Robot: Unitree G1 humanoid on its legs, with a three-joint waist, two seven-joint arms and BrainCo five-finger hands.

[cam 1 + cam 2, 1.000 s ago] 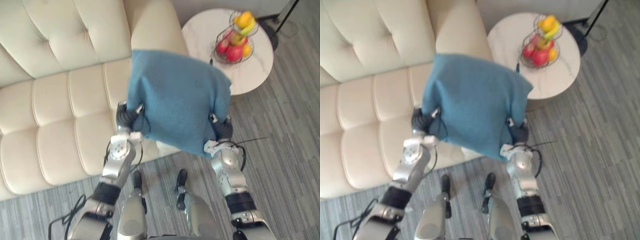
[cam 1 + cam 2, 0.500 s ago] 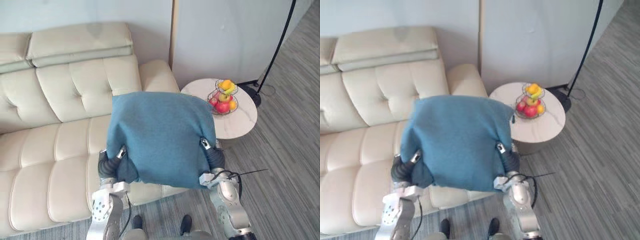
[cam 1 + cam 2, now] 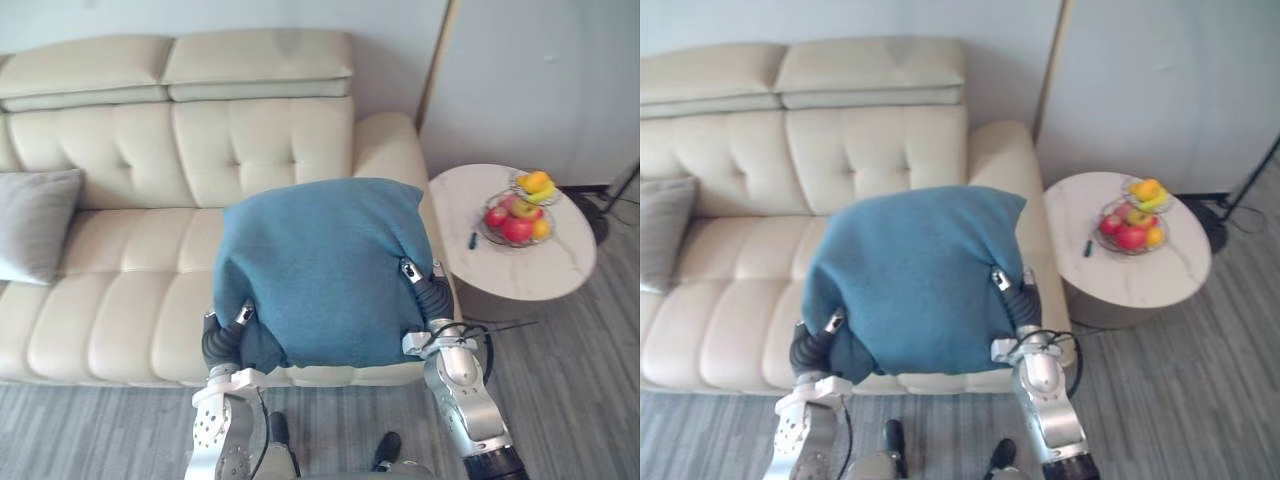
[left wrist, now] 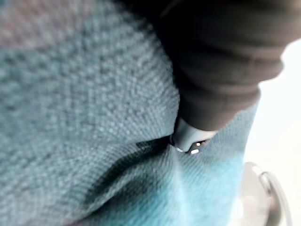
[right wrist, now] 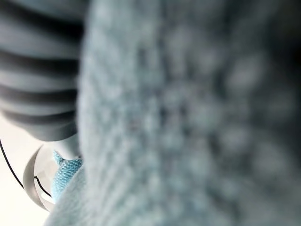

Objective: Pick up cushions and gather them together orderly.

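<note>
The blue cushion (image 3: 320,268) is held up between the two hands, above the seat of the cream sofa (image 3: 120,290). The left hand (image 3: 222,340) is at its lower left corner and the right hand (image 3: 432,296) at its right edge; both hands are closed on it. A grey cushion (image 3: 35,225) leans at the sofa's far end, well apart to the left of the left hand, and a round white tabletop (image 3: 500,265) bearing a wire fruit basket (image 3: 515,215) stands near the right hand, on its right.
</note>
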